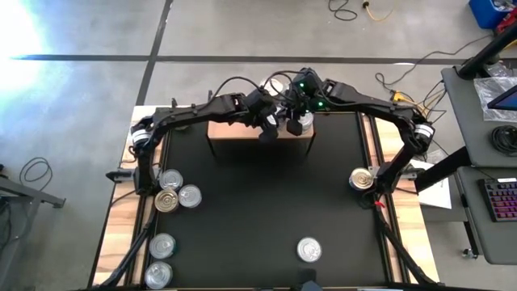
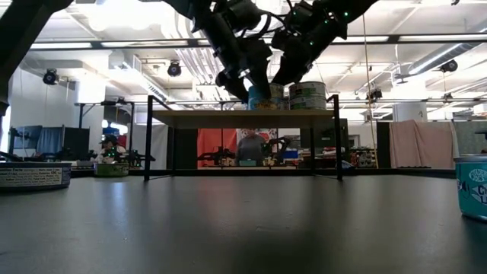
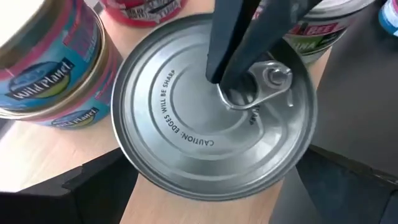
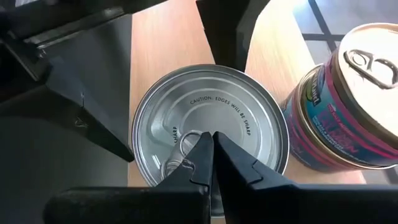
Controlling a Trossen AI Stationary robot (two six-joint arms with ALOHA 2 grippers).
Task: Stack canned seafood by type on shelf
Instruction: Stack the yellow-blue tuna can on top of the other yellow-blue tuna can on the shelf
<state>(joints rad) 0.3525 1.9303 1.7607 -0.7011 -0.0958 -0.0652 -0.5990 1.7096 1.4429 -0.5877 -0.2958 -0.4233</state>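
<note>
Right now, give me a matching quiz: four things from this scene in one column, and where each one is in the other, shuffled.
Things:
1. right fingers
2. Wild Planet can
3. shelf
4. gold-lidded can

Places:
a. on the shelf, beside the silver can
b. in a cluster of three at the mat's left edge
c. shut, tips on the silver can's lid
d. top centre of the mat in the high view

Pairs: 1-c, 2-a, 3-d, 4-b
</note>
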